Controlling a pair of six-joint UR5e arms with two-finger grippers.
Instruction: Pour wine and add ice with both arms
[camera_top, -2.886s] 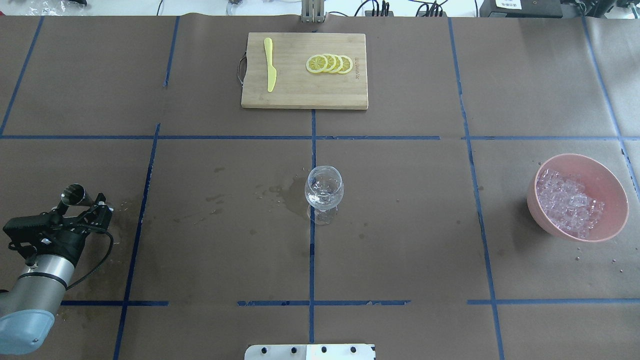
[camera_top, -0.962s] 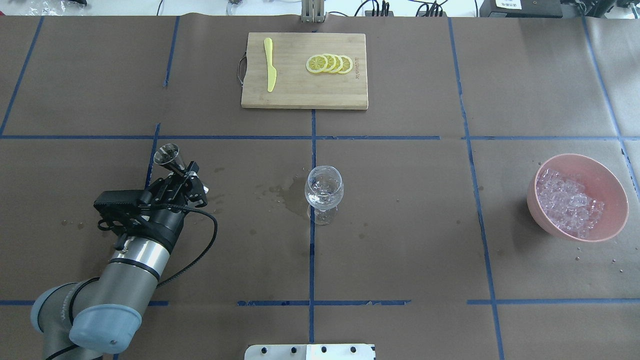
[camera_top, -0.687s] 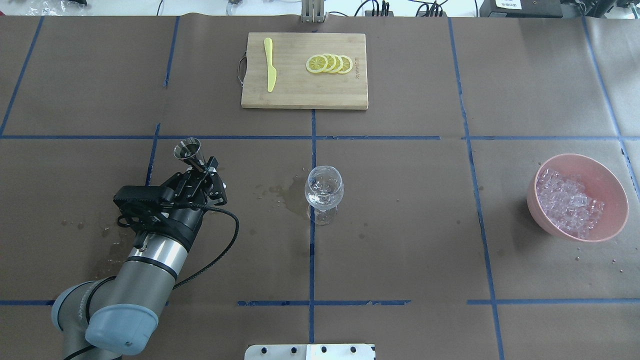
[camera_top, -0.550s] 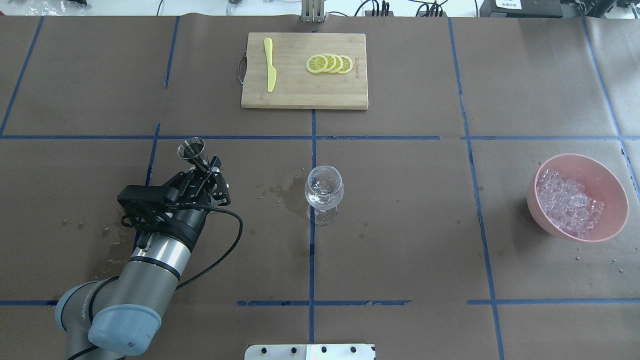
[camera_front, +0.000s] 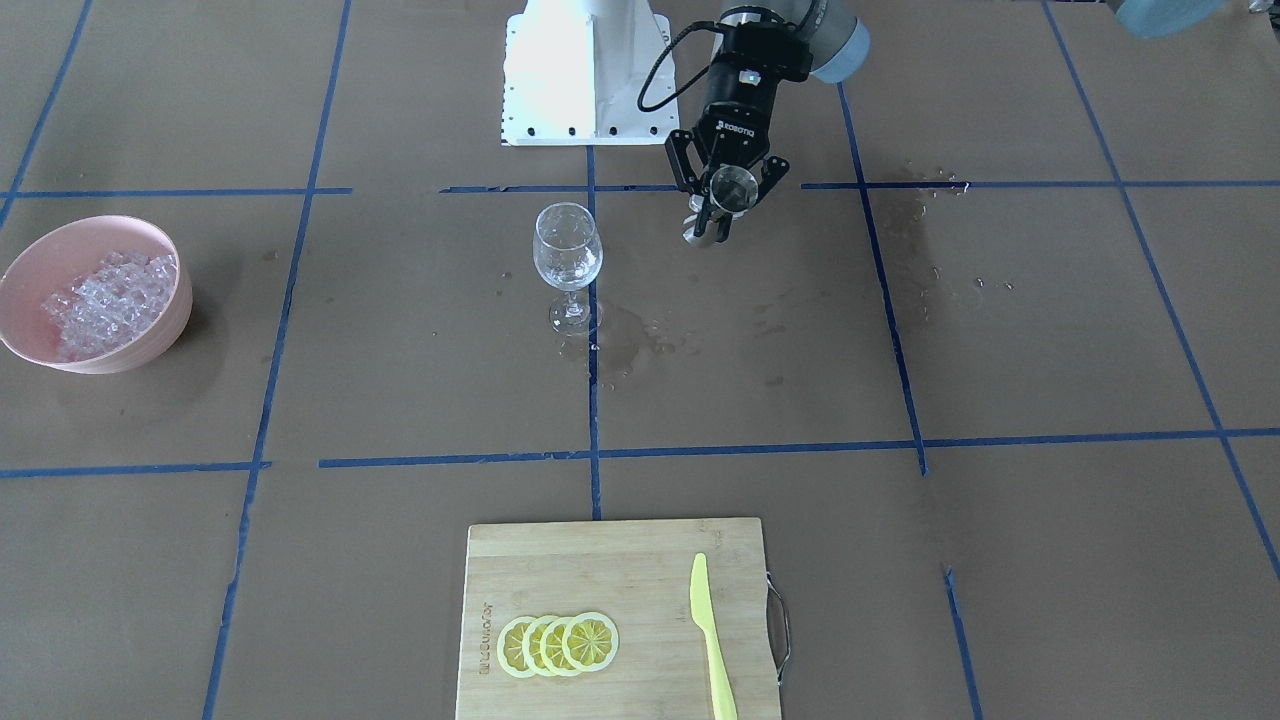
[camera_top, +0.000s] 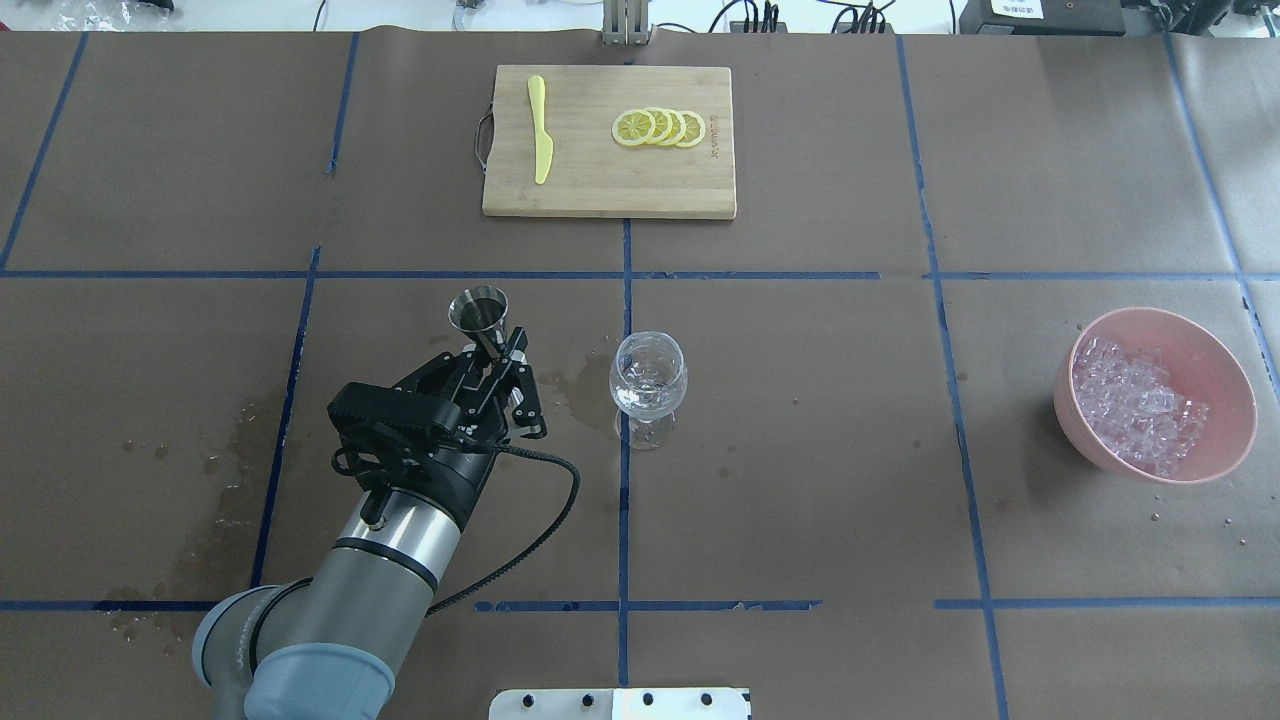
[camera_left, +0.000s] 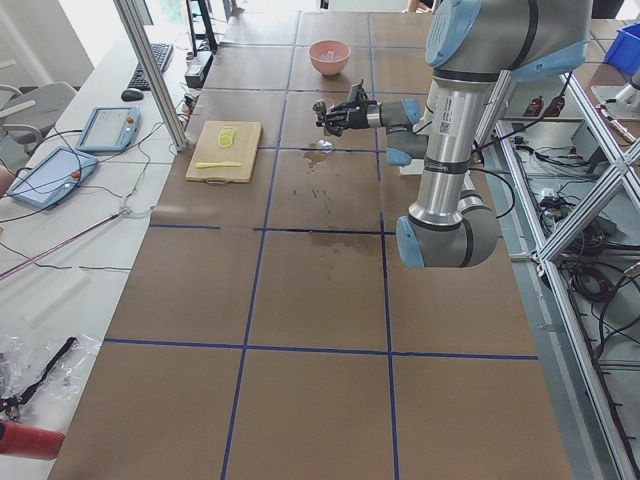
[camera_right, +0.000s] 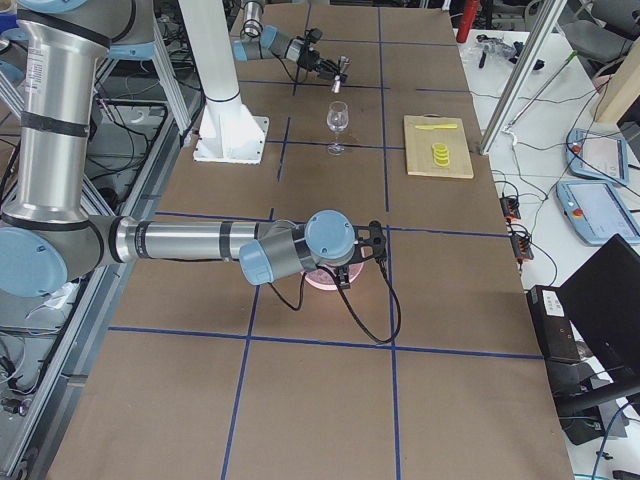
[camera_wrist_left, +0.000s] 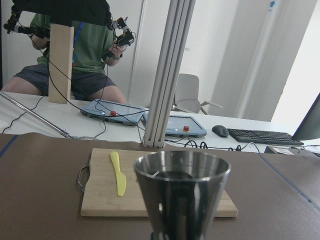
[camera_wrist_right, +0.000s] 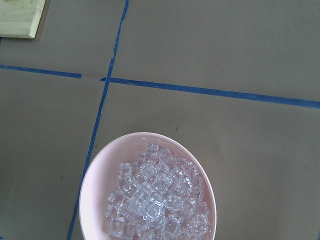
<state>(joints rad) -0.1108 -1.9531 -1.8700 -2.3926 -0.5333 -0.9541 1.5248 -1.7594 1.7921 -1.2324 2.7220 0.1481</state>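
My left gripper (camera_top: 497, 354) is shut on the waist of a steel jigger (camera_top: 478, 308) and holds it upright above the table, a short way left of the clear stemmed wine glass (camera_top: 648, 385). In the left wrist view the jigger (camera_wrist_left: 181, 192) shows only bare steel inside (camera_wrist_left: 176, 175). In the front view the left gripper (camera_front: 722, 200) is to the right of the glass (camera_front: 567, 250). The ice (camera_top: 1135, 405) is heaped in a pink bowl (camera_top: 1232, 372) at the far right. The right gripper (camera_right: 362, 245) hovers over that bowl; I cannot tell its state. The right wrist view looks down on the ice (camera_wrist_right: 155, 200).
A wooden cutting board (camera_top: 600, 190) with a yellow knife (camera_top: 540, 130) and lemon slices (camera_top: 660, 128) lies at the far middle. Wet stains (camera_top: 575, 385) mark the brown paper left of the glass. The white pedestal base (camera_front: 585, 70) stands at the robot's edge.
My left arm has carried the jigger from the table's far left rightward, close to the glass. The glass, bowl and board have not moved.
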